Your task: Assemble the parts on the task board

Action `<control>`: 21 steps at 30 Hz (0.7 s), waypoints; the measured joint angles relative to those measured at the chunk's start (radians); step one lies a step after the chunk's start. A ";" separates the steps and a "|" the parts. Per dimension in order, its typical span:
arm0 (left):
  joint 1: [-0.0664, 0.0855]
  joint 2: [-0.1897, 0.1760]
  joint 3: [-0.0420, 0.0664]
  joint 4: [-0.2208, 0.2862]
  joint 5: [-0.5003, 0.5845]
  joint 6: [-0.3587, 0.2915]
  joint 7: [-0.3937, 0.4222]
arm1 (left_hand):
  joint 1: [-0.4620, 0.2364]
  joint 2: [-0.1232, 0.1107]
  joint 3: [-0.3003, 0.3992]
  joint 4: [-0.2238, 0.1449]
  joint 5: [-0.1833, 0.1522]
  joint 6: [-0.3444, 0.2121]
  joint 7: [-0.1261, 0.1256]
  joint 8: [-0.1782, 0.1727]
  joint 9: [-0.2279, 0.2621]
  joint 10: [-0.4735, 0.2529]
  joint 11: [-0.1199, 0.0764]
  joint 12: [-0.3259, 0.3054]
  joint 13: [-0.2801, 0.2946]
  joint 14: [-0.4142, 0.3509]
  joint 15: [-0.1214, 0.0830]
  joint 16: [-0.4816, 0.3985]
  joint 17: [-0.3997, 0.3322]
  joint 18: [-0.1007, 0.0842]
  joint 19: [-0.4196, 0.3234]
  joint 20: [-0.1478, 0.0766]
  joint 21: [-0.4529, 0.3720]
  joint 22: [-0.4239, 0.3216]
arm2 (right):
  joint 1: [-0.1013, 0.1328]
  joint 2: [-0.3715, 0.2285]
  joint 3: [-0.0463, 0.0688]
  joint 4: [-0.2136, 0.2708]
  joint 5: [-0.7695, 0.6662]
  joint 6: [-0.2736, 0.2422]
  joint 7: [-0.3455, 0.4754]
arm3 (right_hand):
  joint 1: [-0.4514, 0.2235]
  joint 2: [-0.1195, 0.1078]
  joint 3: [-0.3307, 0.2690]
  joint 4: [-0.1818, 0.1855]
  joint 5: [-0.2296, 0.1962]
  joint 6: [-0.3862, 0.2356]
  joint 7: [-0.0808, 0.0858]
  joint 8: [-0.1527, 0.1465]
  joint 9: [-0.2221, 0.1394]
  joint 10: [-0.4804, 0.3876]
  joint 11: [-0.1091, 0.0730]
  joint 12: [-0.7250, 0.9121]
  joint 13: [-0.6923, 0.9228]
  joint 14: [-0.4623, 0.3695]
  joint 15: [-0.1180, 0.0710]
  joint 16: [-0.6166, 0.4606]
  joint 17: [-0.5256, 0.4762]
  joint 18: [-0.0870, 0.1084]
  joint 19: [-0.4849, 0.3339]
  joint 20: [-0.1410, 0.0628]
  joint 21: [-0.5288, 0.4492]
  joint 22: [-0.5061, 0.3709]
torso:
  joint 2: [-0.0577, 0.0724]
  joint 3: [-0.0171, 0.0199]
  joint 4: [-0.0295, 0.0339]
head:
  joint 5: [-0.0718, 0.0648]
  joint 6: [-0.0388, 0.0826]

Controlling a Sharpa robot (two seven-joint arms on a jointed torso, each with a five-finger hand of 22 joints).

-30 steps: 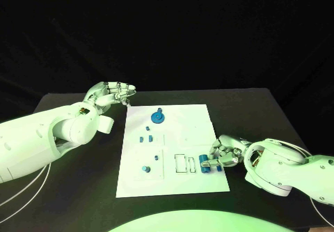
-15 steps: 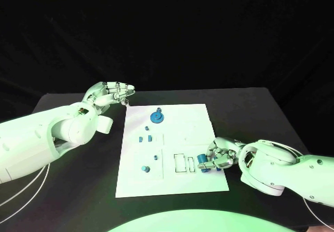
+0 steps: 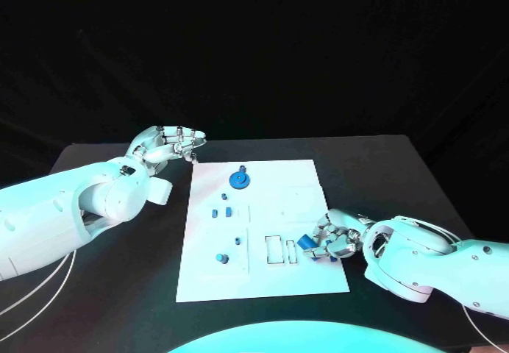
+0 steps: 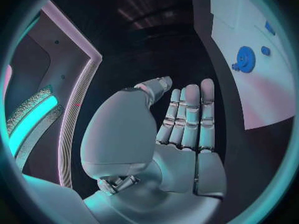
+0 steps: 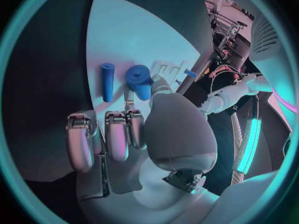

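Right hand (image 3: 331,241) pinches short blue cylinder (image 5: 139,81) over task board (image 3: 278,195) near edge, slim peg (image 5: 107,81) lying beside it. Part probably light, rigid, smooth (slip risk); hold mid-barrel. Left hand (image 3: 168,143) curled, holding nothing, off board's far corner.

Blue parts (image 3: 242,179) (scattered) on task board (image 3: 286,184)

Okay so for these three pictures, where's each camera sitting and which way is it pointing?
Head view: on the robot's head, looking down at the task board; both arms, the left hand and the right hand show.
Left wrist view: behind the left hand, facing past it toward the board's corner with the blue disc.
Right wrist view: behind the right hand, facing the board and the blue cylinder it pinches.
Shared: head and left wrist views both show the disc.
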 measured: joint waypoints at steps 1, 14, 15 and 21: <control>0.000 0.000 0.000 0.000 0.000 0.000 0.000 | 0.000 0.000 0.000 0.000 0.000 0.000 0.000 0.000 0.000 0.000 0.000 0.000 0.000 0.000 0.000 0.000 0.000 0.000 0.000 0.000 0.000 0.000 | 0.000 -0.002 -0.001 0.002 0.010 -0.008 0.001 | 0.000 0.000 0.000 0.000 0.002 0.001 0.001 0.000 0.000 0.000 0.000 0.000 0.000 0.000 0.000 0.000 0.000 0.000 0.000 0.000 0.000 0.000 | 0.000 0.0000 0.0000 | 0.000 0.001; 0.000 0.002 0.000 -0.004 0.000 0.001 -0.002 | 0.000 0.000 -0.003 0.003 0.000 0.000 0.000 0.000 0.001 0.000 0.000 0.000 -0.001 0.000 0.000 0.000 -0.001 0.000 0.000 0.000 0.000 0.000 | 0.046 0.011 0.000 0.042 0.151 -0.052 0.021 | -0.011 0.019 0.000 0.000 -0.021 0.008 0.008 -0.011 -0.001 0.000 0.000 0.000 0.000 0.000 0.000 0.000 0.000 0.000 0.004 -0.003 0.000 0.001 | -0.001 -0.0006 -0.0004 | 0.006 0.012; 0.000 0.002 0.000 -0.004 0.000 0.001 -0.002 | 0.000 0.000 -0.003 0.003 0.000 0.000 0.000 0.000 0.001 0.000 0.000 0.000 -0.001 0.000 0.000 0.000 -0.001 0.000 0.000 0.000 0.000 0.000 | 0.047 0.017 0.000 0.042 0.158 -0.049 0.022 | -0.013 0.021 0.000 0.000 -0.027 0.010 0.010 -0.012 -0.001 0.000 0.000 0.000 0.000 0.000 0.000 0.000 0.000 0.000 0.003 -0.003 0.000 0.001 | -0.001 -0.0007 -0.0004 | 0.007 0.012; 0.000 0.003 0.000 -0.004 0.000 0.001 -0.002 | 0.000 0.000 -0.003 0.003 0.000 0.000 0.000 0.000 0.001 0.000 0.000 0.000 -0.001 0.000 0.000 0.000 -0.001 0.000 0.000 0.000 0.000 0.000 | 0.047 0.059 -0.001 0.030 0.191 -0.023 0.026 | -0.054 0.025 -0.004 0.003 -0.035 0.012 0.012 -0.014 -0.006 0.000 0.000 0.000 0.000 0.000 0.000 0.000 0.000 0.000 0.004 -0.003 0.000 0.001 | 0.001 -0.0002 0.0002 | 0.010 0.010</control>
